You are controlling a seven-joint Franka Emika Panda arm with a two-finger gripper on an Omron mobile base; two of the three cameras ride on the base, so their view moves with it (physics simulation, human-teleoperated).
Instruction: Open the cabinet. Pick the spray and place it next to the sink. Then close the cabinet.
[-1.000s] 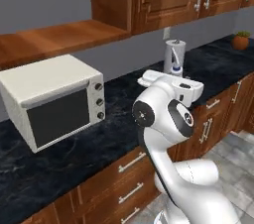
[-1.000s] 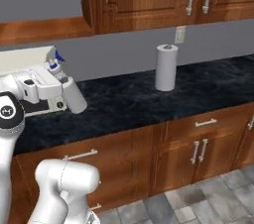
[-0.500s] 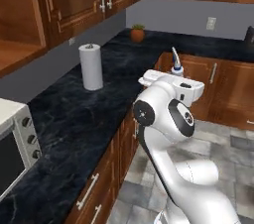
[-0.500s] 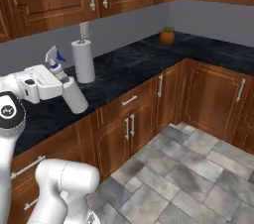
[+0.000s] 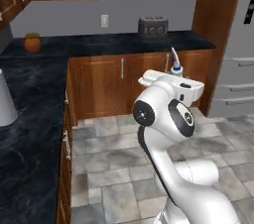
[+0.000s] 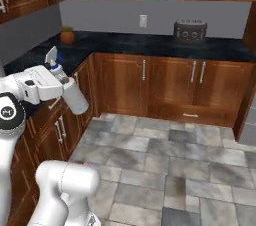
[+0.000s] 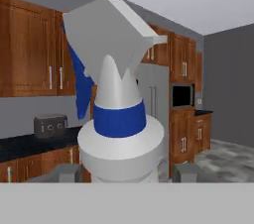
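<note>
The pincer (image 7: 121, 172) is clamped on the spray (image 6: 70, 91), with one dark fingertip (image 7: 62, 172) on either side of the bottle body, holding it in the air off the black surface (image 6: 150, 44). In the right base view the bottle's long axis runs tilted, body angled down and away from the pincer and neck angled up toward the trigger nozzle (image 6: 53, 57). In the hand view the long axis runs up the picture, nozzle end farthest from the fingertips.
</note>
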